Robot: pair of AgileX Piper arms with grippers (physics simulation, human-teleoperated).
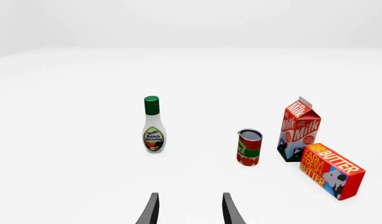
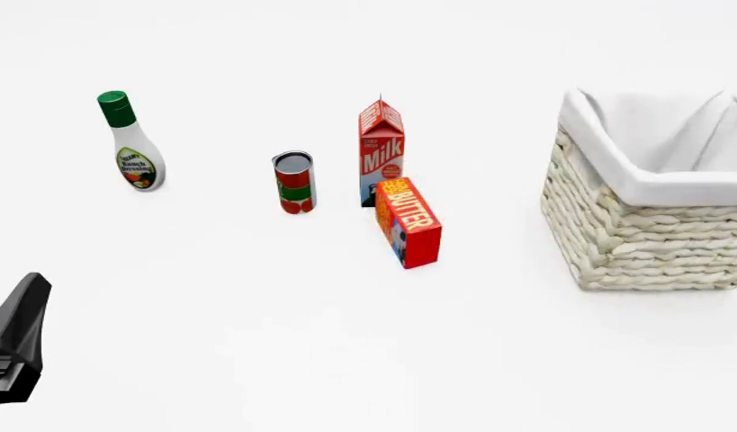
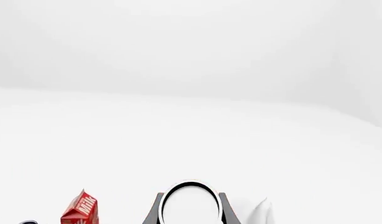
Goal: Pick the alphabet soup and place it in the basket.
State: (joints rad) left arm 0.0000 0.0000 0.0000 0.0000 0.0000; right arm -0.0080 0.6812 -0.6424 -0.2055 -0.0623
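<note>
In the right wrist view, a round silver-white top with a dark rim, the alphabet soup (image 3: 191, 207), sits between the two fingers of my right gripper (image 3: 191, 196), which is shut on it. The label is hidden. Neither this gripper nor the can shows in the front view. The basket (image 2: 656, 187), woven and off-white with a white cloth lining, stands at the right of the table. My left gripper (image 1: 189, 198) is open with nothing between its fingers. It hangs low at the near left (image 2: 18, 346), well short of the bottle and cans.
A ranch dressing bottle (image 2: 133, 144) stands at the far left. Near the middle are a red and green can (image 2: 295, 183), a milk carton (image 2: 381, 151) and a butter box (image 2: 409, 222) lying in front of the carton. The milk carton (image 3: 80, 210) also shows in the right wrist view.
</note>
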